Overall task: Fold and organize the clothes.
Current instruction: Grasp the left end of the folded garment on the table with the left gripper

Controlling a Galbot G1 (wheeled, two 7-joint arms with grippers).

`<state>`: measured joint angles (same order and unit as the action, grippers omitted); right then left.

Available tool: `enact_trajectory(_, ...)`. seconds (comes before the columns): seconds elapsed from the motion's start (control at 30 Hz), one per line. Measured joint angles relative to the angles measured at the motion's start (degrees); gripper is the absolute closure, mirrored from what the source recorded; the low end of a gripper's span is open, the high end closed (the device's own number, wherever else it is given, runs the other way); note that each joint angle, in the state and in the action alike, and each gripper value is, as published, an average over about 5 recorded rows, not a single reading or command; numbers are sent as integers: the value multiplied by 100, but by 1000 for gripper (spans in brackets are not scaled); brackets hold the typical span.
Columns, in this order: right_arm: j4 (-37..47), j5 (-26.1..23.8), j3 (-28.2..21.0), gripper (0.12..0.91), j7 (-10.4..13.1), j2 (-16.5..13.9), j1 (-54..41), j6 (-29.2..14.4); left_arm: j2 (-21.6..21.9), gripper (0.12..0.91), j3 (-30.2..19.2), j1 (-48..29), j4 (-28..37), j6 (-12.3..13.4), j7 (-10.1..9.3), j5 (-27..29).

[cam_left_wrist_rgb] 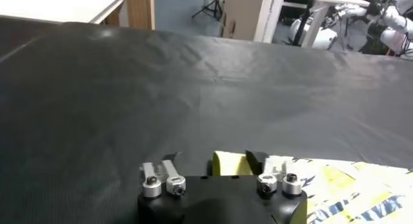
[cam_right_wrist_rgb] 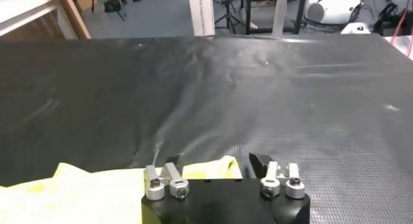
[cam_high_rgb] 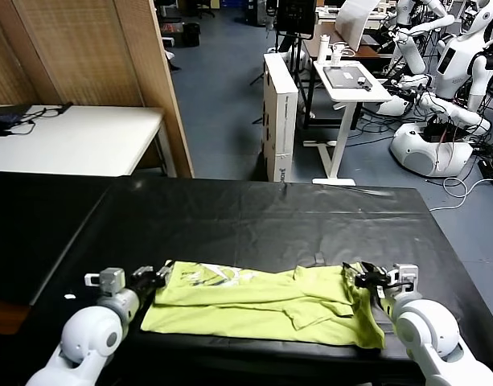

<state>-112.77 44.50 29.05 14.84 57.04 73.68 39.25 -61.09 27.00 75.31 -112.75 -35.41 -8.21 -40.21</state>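
Lime yellow-green T-shirt (cam_high_rgb: 262, 301) spread sideways along the near edge of the black-covered tabletop (cam_high_rgb: 254, 217), partly folded — rumpled layers, a sleeve flap lying on the body near the middle, a white print showing at the end toward the robot's left.

Left tool (cam_high_rgb: 159, 278) low at that printed end, right at the shirt's corner. In the left wrist view, left tool (cam_left_wrist_rgb: 215, 162) with its dark tips still apart, a small peak of yellow cloth between them — closing on the T-shirt (cam_left_wrist_rgb: 342, 186) edge, not yet clenched, printed fabric lying just beside it.

Right tool (cam_high_rgb: 360, 276) at the opposite end, over the bunched cloth at the shirt's far corner. In the right wrist view, right tool (cam_right_wrist_rgb: 216, 161) with tips still standing apart, yellow fabric (cam_right_wrist_rgb: 97, 193) lying between and under them; cannot tell whether the cloth is actually pinched there or only lies below the tips.

Both rounded white forearms low at the near corners of the head view, one at each end of the garment.

Rest of the black cloth wrinkled in long shallow creases. Beyond the tabletop: a white table (cam_high_rgb: 69, 137) at the robot's left with dark cables on it, a wooden partition (cam_high_rgb: 141, 72), a tall white box (cam_high_rgb: 280, 112) standing on the blue floor, a small white stand desk (cam_high_rgb: 351, 80), and white robots (cam_high_rgb: 447, 88) parked at the far right.
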Motion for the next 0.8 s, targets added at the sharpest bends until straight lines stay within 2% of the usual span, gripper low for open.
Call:
enact_trajectory(0.1,20,-31,-8,512,-4,30,-5,-45,-12,836,0,16,3,8,11,-11)
enact_trajectory(0.27,35,-48,-7,811,-5,79,1,-174,-17,874,24,28,13,106,16,9)
enact_trajectory(0.33,39,-49,0,873,4,98,6,-218,-16,883,48,36,15,158,15,27)
enact_trajectory(0.8,155,-48,36,884,265,321,-17,-600,20,883,247,130,-27,199,15,12)
